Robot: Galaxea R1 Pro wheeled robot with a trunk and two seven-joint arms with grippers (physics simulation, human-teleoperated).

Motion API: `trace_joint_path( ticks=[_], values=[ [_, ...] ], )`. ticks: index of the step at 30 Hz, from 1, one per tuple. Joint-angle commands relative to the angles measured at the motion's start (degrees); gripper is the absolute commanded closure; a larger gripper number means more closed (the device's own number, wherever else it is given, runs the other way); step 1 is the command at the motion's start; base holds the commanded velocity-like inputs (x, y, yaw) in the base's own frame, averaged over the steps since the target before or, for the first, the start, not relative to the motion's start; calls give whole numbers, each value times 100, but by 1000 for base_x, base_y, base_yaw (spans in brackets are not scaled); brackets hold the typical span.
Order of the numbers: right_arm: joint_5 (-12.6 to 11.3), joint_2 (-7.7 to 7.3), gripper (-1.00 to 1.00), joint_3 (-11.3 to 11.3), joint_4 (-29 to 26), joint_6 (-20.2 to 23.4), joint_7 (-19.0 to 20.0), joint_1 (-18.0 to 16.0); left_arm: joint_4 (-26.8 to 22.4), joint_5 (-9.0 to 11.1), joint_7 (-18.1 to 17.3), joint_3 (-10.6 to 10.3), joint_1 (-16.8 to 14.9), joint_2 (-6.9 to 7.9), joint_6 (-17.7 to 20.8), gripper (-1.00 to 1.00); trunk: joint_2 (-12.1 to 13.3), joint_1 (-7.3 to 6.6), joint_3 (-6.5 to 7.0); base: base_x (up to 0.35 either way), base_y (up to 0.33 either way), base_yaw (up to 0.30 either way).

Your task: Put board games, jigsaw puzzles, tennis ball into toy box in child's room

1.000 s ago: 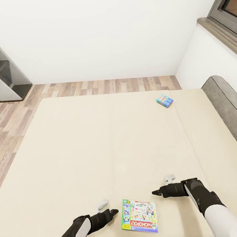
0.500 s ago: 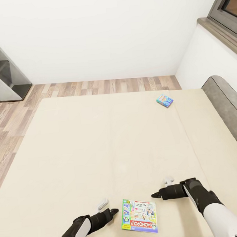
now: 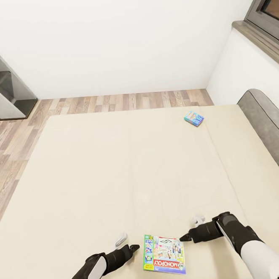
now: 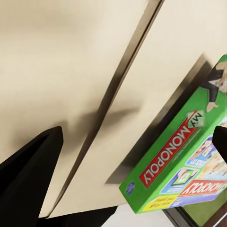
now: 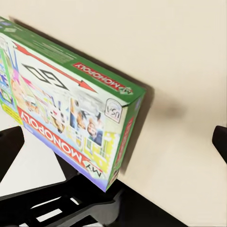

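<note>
A green-edged board game box printed "Monopoly" (image 3: 163, 254) lies flat on the cream bed (image 3: 96, 173) by its near edge. My left gripper (image 3: 127, 243) stands open just left of this box, apart from it. My right gripper (image 3: 191, 229) is open at the box's far right corner, its dark fingertip close to the edge. In the left wrist view the box (image 4: 184, 165) lies ahead between the spread fingers (image 4: 28, 179). The right wrist view shows the box (image 5: 66, 104) close, just inside the mattress edge. A teal-blue board game box (image 3: 194, 118) rests far off at the bed's back right.
A grey padded headboard (image 3: 267, 120) borders the bed on the right. A dark grey stepped shelf unit (image 3: 0, 90) stands on the wood-plank floor (image 3: 123, 102) at the back left. A window sill (image 3: 259, 34) juts from the right wall.
My right gripper has come down and nearer, closing on the Monopoly box's far right corner. The left arm and both boxes stay where they were.
</note>
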Motion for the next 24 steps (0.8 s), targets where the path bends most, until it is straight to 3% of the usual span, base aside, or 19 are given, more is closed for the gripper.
trace_joint_path(
  ticks=[1, 24],
  values=[
    [63, 6, -100, -20, 1, 44, 53, 8, -8, 25, -5, -8, -4, 3, -8, -100, -4, 1, -4, 0, 0, 0],
    [97, -2, -100, 39, 44, 103, 39, 55, -12, 66, -114, -16, -4, 8, -14, -100, -4, 1, -4, 0, 0, 0]
  ],
)
